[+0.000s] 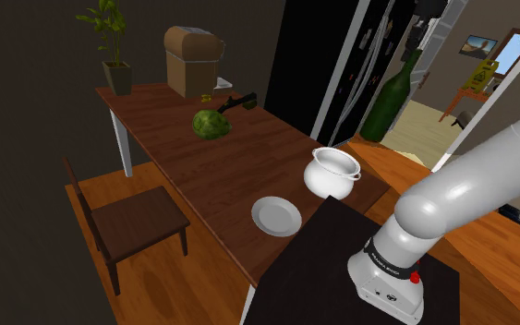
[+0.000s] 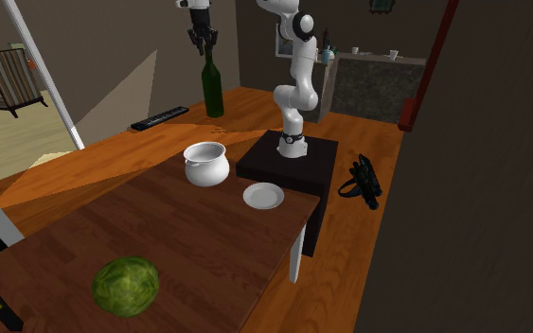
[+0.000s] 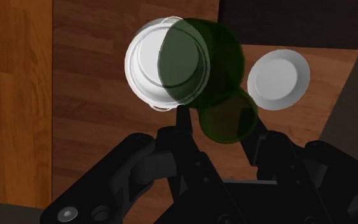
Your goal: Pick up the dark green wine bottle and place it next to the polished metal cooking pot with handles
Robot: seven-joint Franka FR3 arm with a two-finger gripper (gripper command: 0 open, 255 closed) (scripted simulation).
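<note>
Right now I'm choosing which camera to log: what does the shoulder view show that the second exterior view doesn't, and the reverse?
Shoulder view's own: a potted plant, a brown box on the table, a dark chair. Second exterior view's own: a striped armchair and a black object on the floor. Shared: the gripper clasping the dark green bottle, the white pot, the plate, the cabbage.

Shoulder view: sitting beside and a little behind the stand (image 1: 313,263), looking down along the table (image 1: 202,175), at middling distance.
Second exterior view: facing the arm (image 2: 297,85) from the table's opposite end, with the cabbage (image 2: 125,286) lying nearest.
Wrist view: looking straight down, close, past the green bottle (image 3: 199,54).
Shared: white pot (image 1: 332,173) and plate (image 1: 276,215) are showing in all three.
</note>
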